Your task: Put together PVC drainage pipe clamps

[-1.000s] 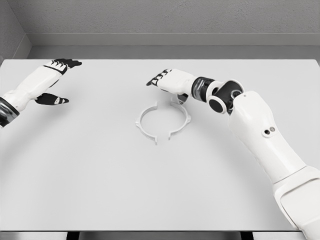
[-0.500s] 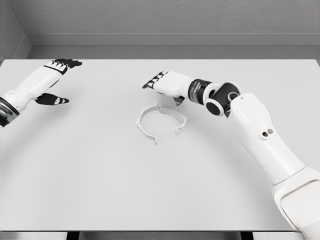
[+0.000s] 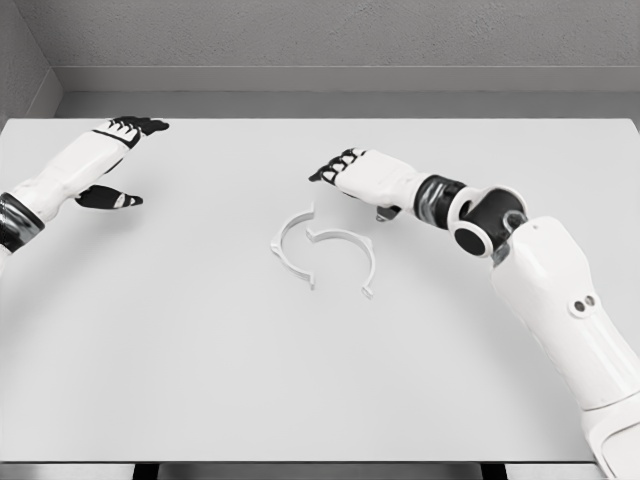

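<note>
Two white half-ring clamp pieces lie on the white table near its middle. The left half opens to the right. The right half is skewed, with one end poking inside the left half's arc and the other end lower right. My right hand hovers just above and to the right of the pieces, fingers spread, holding nothing. Far off at the table's left side, my left hand rests open with nothing in it.
A grey wall runs along the table's far edge. My right forearm crosses the right part of the table on a diagonal.
My right hand has pulled back to the right, off the clamp. The right half has slid down and left, so the two halves no longer form a ring. The left arm barely moved.
</note>
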